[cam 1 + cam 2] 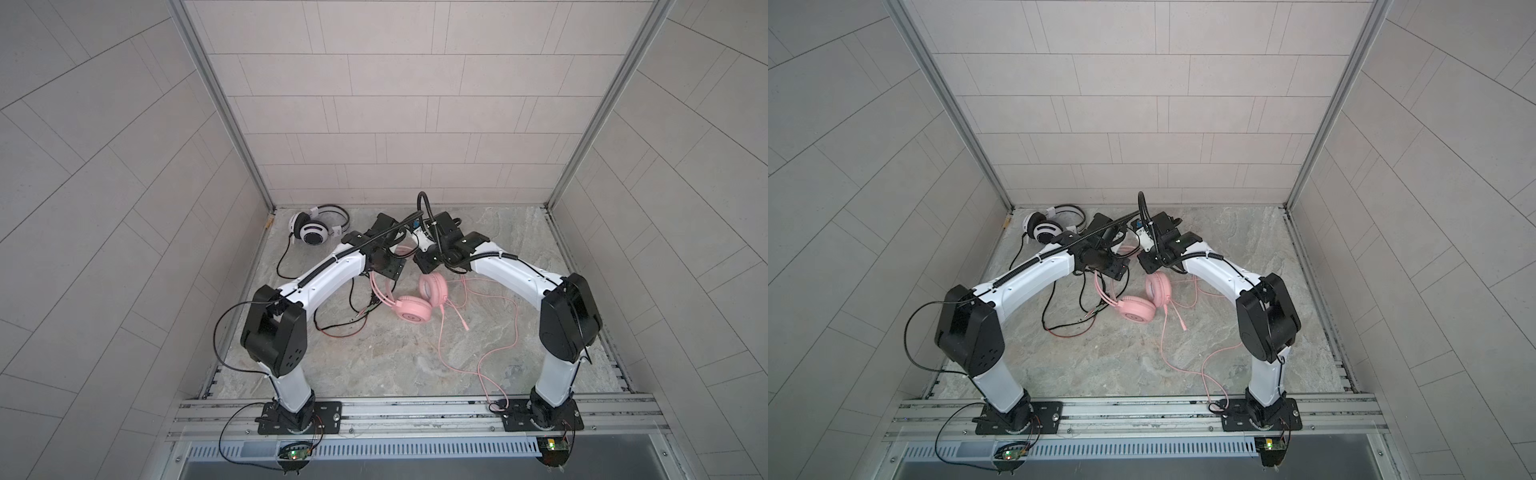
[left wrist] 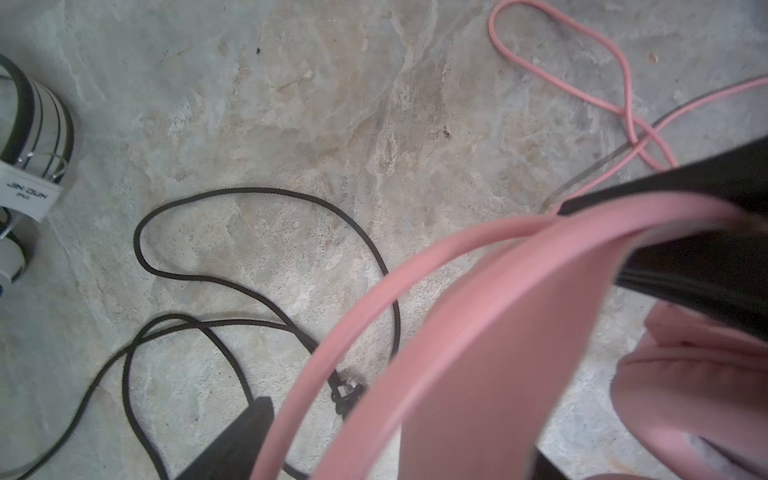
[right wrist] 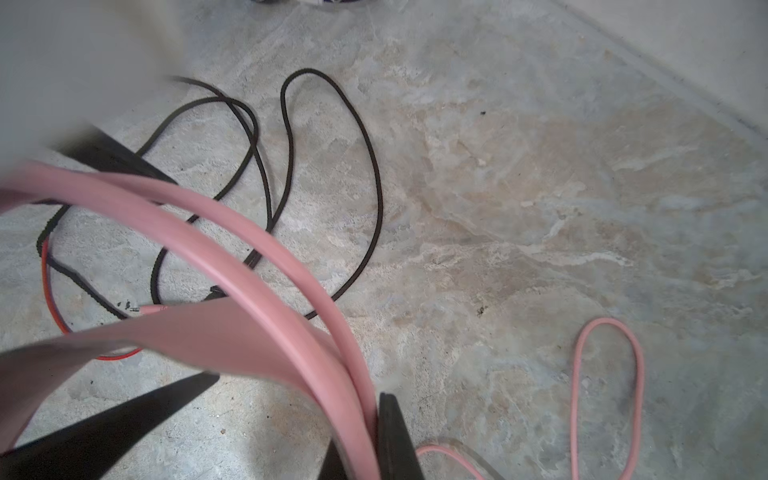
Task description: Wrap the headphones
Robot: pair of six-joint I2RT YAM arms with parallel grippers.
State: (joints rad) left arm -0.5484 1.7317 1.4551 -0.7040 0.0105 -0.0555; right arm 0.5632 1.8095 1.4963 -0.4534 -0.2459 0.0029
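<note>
**Fig. — Two-arm hold on the pink set.** Both arms meet over the pink headphones [image 1: 413, 309], which lie mid-table, slightly toward the far side. The ear cups rest on the stone-patterned table [image 1: 374, 365] and the headband [image 2: 478, 332] arches upward.

My right gripper [image 3: 363, 440] is clenched on the headband's tubular rail. My left gripper [image 2: 405, 432] straddles the same band with its jaws set wide apart — whether they bear on it I cannot tell.

The pink cable [image 3: 603, 320] trails in loose loops toward the near right, not yet wound. The white-and-black headphones [image 1: 312, 232] sit in the far left corner. Their black cable [image 2: 257, 190] sprawls in coils toward the centre, close under the pink band (a tangle risk, in my judgement).

Handling, as I judge it: the headset is light, the band springy rather than rigid, and the cups padded and poor to pinch. I would hold at the band. I would take the thin, limp cable close to where it leaves the cup, since it will slide through a slack pinch.
</note>
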